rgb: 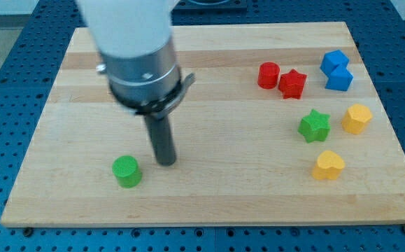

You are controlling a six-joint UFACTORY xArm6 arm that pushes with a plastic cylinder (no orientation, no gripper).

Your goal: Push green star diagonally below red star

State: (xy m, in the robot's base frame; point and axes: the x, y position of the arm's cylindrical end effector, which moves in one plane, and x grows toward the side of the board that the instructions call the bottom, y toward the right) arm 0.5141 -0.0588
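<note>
On the view's left half of the wooden counter (209, 203), my tip (166, 162) rests on the surface just to the right of the green cylinder (126, 171), close beside it but apart from it. This arm carries no claw at all, only the straight dark rod, so nothing is grasped or clenched.

Well away on the view's right lies the green star (314, 126). It sits below and a little to the right of the red star (292, 84), with a clear strip of wood between them. The red cylinder (268, 75) stands just left of the red star, and the two seem to touch, though the join is hard to make out. A blue block (336, 70), of a shape I cannot name with certainty, lies at the view's upper right. Right of the green star is a yellow hexagon-like block (357, 119), and below the star a yellow heart (328, 166).
</note>
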